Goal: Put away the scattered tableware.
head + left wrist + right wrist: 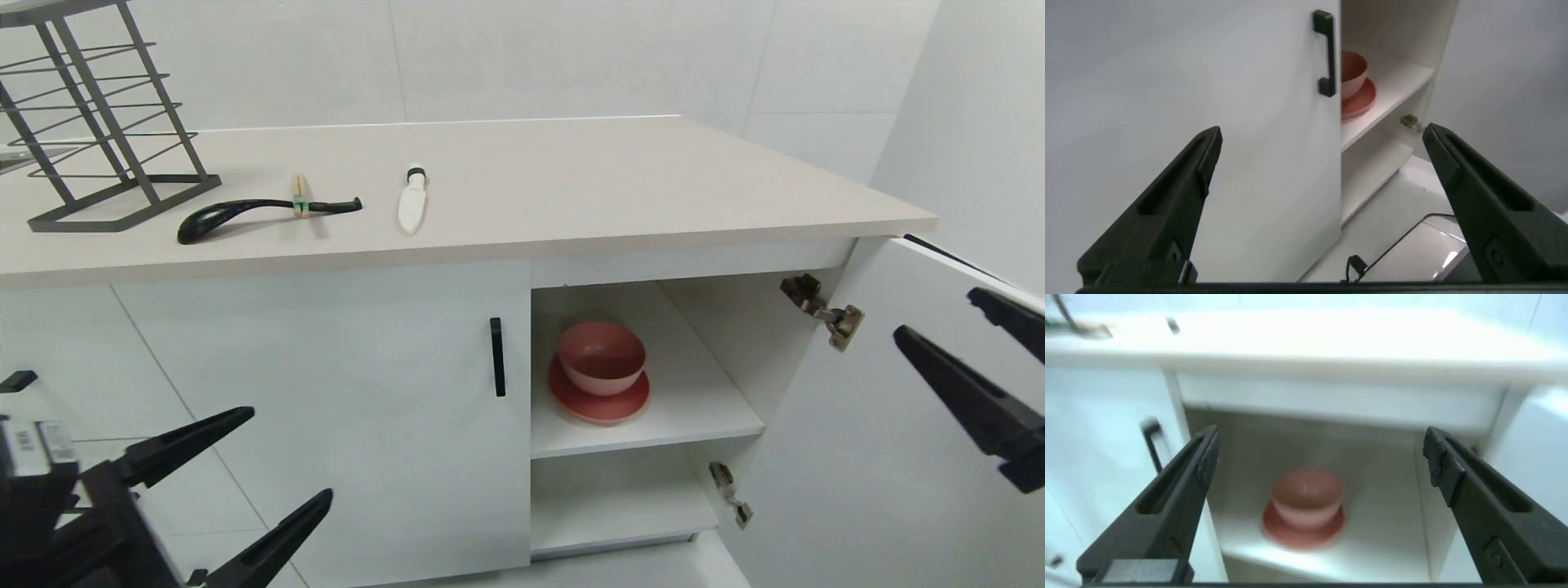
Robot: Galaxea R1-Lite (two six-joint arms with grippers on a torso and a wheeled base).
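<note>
A pink bowl [602,356] sits on a red plate [600,402] on the upper shelf of the open cabinet [718,416]; the bowl [1306,498] faces my right wrist camera, and the bowl [1352,72] shows past the door edge in the left wrist view. On the countertop [571,180] lie a black spoon [245,213], a pair of chopsticks [301,196] across its handle, and a white knife [412,202]. My left gripper [282,478] hangs open low in front of the shut left door. My right gripper [939,322] is open beside the swung-out right door.
A dark wire rack [98,122] stands at the counter's far left. The right cabinet door [882,425] is swung open toward me, with hinges [820,310] exposed. The left door [326,408] with its black handle [497,357] is shut. A lower shelf [620,498] lies beneath the plate.
</note>
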